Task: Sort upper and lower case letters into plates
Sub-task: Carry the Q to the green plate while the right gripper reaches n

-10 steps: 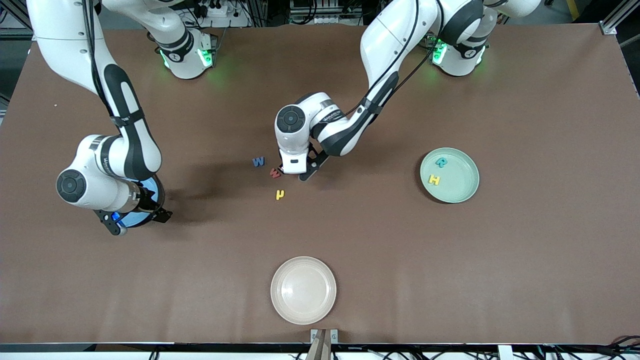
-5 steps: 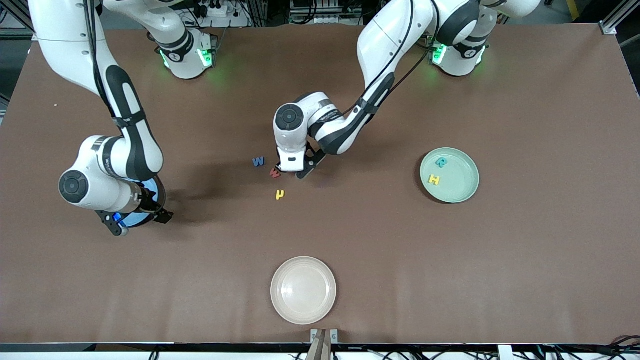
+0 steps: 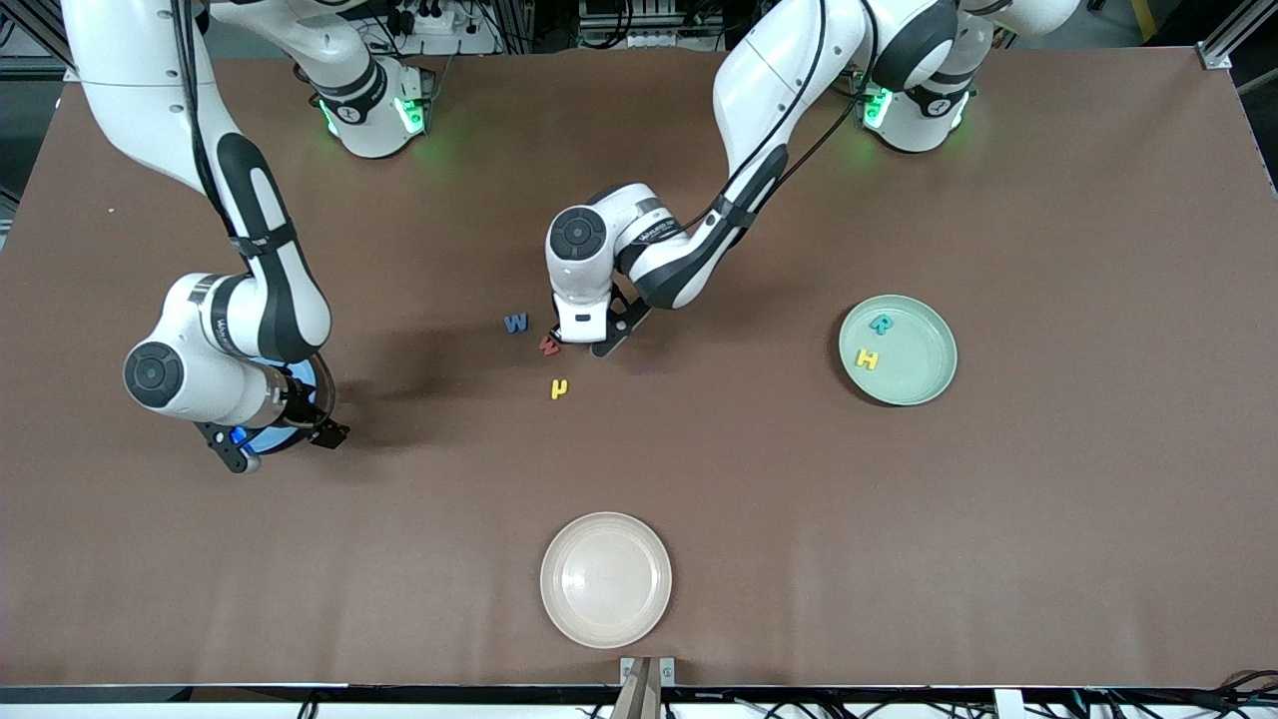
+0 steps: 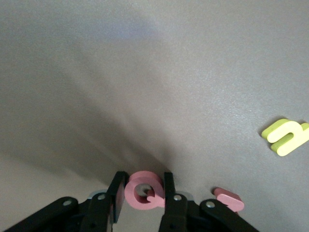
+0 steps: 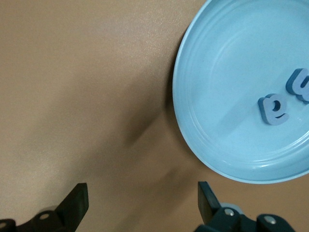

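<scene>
Red foam is now pinched: the left gripper [image 4: 143, 193] has drawn its fingers [image 4: 169, 191] in against the red Q [image 4: 143, 190], which lies on the brown surface [image 3: 759, 469] near its middle, so the capital looks ready to lift toward the mint green plate [image 3: 924, 384], where the teal R [image 3: 881, 324] and yellow H [image 3: 868, 358] already lie. Just beside the fingers lies the red w [image 4: 230, 199], with the blue W [image 3: 515, 323] and the yellow n-like letter [image 3: 559, 388] near it. Toward the right arm's end, the right gripper [image 5: 140, 203] has stayed spread wide beside the blue plate [image 5: 193, 130], which holds a blue a [image 5: 272, 110] and another blue letter [image 5: 299, 83], partly cut off.
</scene>
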Available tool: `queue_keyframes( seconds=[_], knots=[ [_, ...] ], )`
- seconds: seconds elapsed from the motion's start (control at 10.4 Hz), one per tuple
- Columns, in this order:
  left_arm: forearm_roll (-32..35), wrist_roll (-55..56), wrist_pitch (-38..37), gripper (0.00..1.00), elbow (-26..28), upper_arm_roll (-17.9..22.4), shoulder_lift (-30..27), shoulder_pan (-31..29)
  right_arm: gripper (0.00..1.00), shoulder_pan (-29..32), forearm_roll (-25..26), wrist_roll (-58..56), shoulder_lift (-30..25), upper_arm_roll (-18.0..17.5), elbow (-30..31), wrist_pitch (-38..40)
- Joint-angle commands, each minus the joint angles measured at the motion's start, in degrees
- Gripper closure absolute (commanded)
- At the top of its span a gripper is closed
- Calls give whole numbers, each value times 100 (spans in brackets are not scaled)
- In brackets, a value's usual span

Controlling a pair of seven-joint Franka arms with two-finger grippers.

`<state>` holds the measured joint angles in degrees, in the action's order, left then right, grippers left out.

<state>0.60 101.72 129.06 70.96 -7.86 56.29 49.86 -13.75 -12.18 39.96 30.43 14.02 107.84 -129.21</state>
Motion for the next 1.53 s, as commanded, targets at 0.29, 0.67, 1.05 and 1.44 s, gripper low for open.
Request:
queue_keyframes(
  seconds=[0.29, 0.67, 1.05, 1.44],
  knots=[
    [-638, -1201, -879, 100, 5, 57, -468, -484, 0, -57, -109, 160, 86, 22, -88, -17],
    [-1071, -3652, -2452, 100, 110, 355, -1233, -1188, 0, -338, -109, 389, 173, 30, -237, -26],
    [-563, -5956, -3036, 100, 1162, 364, -1954, -1970, 0, -1364, -91, 566, 323, 30, -448, -86],
    [-254, -7829, -2870, 100, 2463, 356, -2674, -2699, 0, -2534, -65, 495, 621, 30, -492, -797]
  ],
)
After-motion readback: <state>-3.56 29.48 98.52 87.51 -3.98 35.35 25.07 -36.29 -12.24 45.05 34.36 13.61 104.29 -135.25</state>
